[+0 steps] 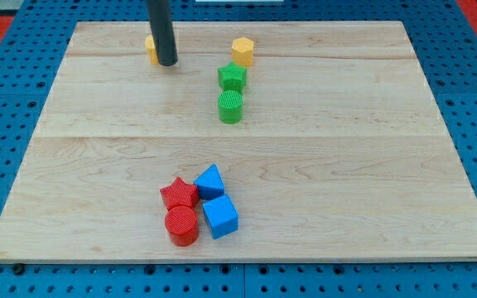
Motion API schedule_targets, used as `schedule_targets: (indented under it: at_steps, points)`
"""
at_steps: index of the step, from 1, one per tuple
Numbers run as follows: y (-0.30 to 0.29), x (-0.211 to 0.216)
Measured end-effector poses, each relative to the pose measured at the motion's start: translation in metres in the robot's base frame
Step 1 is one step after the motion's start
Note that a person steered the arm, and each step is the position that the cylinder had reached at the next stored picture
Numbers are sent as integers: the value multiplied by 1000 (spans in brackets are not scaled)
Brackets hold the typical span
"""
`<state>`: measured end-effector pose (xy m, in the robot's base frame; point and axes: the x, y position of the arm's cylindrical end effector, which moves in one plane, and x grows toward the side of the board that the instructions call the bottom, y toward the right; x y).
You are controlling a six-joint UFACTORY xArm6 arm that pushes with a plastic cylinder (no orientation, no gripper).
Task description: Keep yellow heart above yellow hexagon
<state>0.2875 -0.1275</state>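
Camera view shows my tip, which has no jaws, touching the half-hidden yellow heart at the bench top, left of the yellow hexagon; light, rigid, probably slippery, best pushed centrally.

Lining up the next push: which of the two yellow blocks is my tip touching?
The yellow heart, at the view's top left, mostly hidden behind my tip. The yellow hexagon sits apart to the view's right, above the green blocks.
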Motion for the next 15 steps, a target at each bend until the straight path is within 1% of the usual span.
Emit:
schedule_targets:
  at_steps: [1,2,3,5,6,7,8,9,10,12,13,15]
  points:
    - [-47,-9]
    - [-82,-18]
    - [-83,-35]
    - [-28,-44]
    - [-24,-66]
    - [-2,-72]
    - [5,-72]
    - [-12,-73]
    - [-12,-71]
    - [-18,-51]
    - [-3,-46]
    - [65,-62]
